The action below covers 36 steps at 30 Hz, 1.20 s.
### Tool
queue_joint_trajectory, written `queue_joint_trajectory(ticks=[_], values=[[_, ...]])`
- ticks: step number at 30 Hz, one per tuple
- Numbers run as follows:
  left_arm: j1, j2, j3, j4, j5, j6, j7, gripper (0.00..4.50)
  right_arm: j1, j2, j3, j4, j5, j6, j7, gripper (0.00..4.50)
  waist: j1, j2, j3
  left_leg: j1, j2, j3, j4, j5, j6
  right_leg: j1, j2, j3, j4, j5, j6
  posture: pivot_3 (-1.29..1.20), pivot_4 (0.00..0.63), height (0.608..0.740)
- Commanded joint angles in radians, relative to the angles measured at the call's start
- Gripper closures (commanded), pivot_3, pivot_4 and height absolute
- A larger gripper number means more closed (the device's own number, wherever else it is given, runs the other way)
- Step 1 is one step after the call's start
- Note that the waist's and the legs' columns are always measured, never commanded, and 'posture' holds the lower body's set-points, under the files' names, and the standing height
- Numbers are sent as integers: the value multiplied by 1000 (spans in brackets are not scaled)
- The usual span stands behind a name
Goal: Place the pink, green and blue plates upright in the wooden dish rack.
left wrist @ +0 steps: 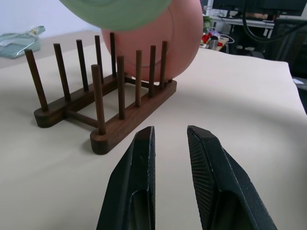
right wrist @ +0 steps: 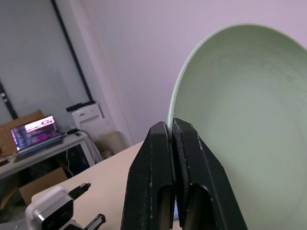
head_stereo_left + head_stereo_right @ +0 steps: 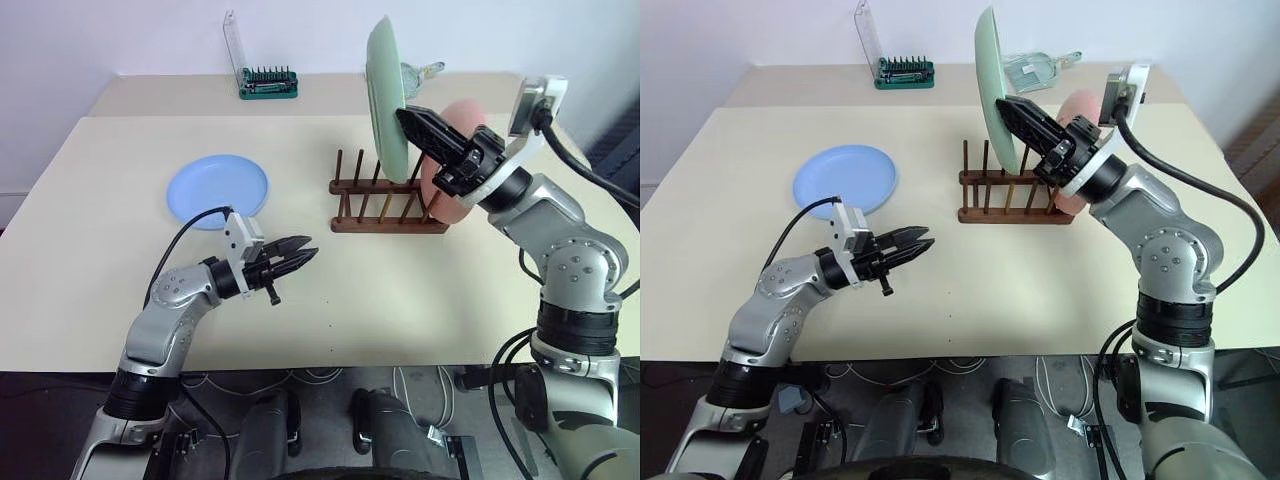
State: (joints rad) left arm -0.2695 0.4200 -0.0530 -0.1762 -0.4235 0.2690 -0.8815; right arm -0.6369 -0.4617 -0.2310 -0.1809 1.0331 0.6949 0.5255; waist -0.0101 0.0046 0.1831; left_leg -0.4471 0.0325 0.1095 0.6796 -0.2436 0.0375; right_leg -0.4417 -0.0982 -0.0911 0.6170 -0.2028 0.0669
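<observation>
Right jaws [image 3: 412, 122] are clamped tight on the rim of the green plate [image 3: 388, 95]. I hold it on edge, above the wooden rack [image 3: 385, 205], roughly over the slots beside the pink one. Gripping by the rim keeps the plate's face square to the peg rows, so it can drop straight between two pairs of pegs.

Left jaws [image 3: 300, 252] are narrow, a small gap between the fingers, holding nothing. They hover over the worktop [image 3: 100, 250], pointing toward the rack, near its open end. My read: parked there out of the right arm's path, and handy for the next pick.

Pink plate [image 3: 452, 165] already stands upright in the rack, at the end nearest my right arm. That leaves the free slots toward the other end.

Blue plate [image 3: 218, 190] lies flat on the worktop, well apart from the rack, on my left side. Not yet touched.

Green bit case [image 3: 268, 82] with its clear lid up sits at the back of the worktop, out of the way.

Judgement: one of three is racked, the second is in hand. The next move calls for lowering the green plate edge-first into a slot without knocking the pink one. The risk is the rim catching a peg top and tipping the light rack.
</observation>
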Motion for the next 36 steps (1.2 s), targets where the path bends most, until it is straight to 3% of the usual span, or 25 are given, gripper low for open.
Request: queue_joint_trajectory(ticks=[1, 26, 29, 36], values=[[3, 4, 17, -44, -12, -10, 9, 3452, -16, 16, -36, 22, 0, -16, -16, 4445, 0, 0, 0, 0, 0, 0, 0, 0, 0, 0, 0, 0, 0, 0, 0, 0, 150, 740], [-10, 4, 9, -55, -16, 4, 21, 3452, 33, 46, -102, 76, 71, 86, -101, 4445, -1, 0, 0, 0, 0, 0, -2, 0, 0, -1, 0, 0, -1, 0, 0, 0, 150, 740], [-10, 4, 10, -56, -16, 6, 22, 3452, 32, 47, -104, 76, 69, 85, -106, 3647, -1, 0, 0, 0, 0, 0, -2, 0, 0, -1, 0, 0, -1, 0, 0, 0, 150, 740], [-9, 2, 8, -60, -16, 9, 24, 3452, 28, 45, -108, 78, 54, 72, -107, 99, -1, 0, 0, -1, 0, 0, -4, 0, 0, -1, 0, 0, -3, 0, 0, 0, 150, 740]])
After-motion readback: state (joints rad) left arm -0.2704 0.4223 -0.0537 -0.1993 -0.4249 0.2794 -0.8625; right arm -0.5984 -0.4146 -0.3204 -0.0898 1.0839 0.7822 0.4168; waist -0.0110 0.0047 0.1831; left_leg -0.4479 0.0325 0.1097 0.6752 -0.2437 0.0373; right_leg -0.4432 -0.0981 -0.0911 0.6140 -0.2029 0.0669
